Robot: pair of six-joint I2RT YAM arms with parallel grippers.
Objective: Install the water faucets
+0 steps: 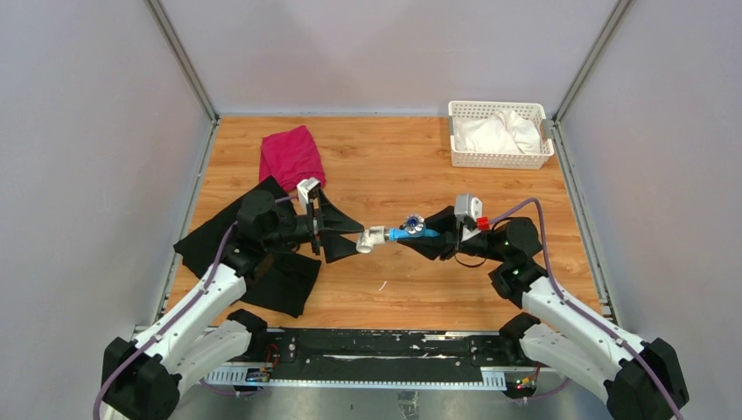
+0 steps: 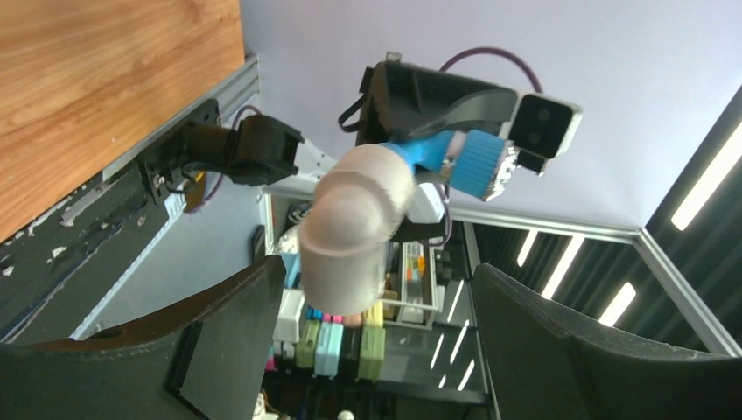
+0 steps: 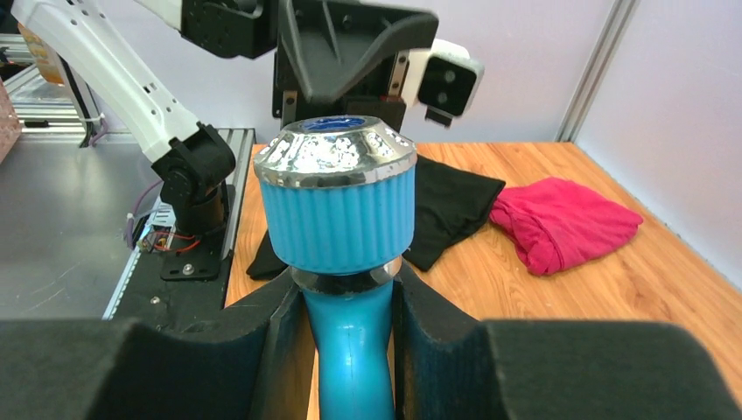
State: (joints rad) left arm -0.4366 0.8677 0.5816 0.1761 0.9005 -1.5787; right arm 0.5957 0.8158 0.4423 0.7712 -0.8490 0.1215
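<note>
Top view: we see the blue faucet [image 1: 411, 231] held above the tabletop [image 1: 385, 166] between both arms, with the white pipe fitting [image 1: 374, 236] on its tip. Left wrist: we see the left gripper [image 2: 376, 273] spread apart, the fitting between its fingers and touching neither. Right wrist: the right gripper [image 3: 353, 302] is clamped on the faucet's stem under the knob.

Bright blue plastic tap [image 1: 409, 231]: ribbed round knob, silvery cap upward; body horizontal mid-scene, clamped in right gripper [image 3: 350, 293], left end meeting white pipe fitting [image 1: 374, 236].
</note>
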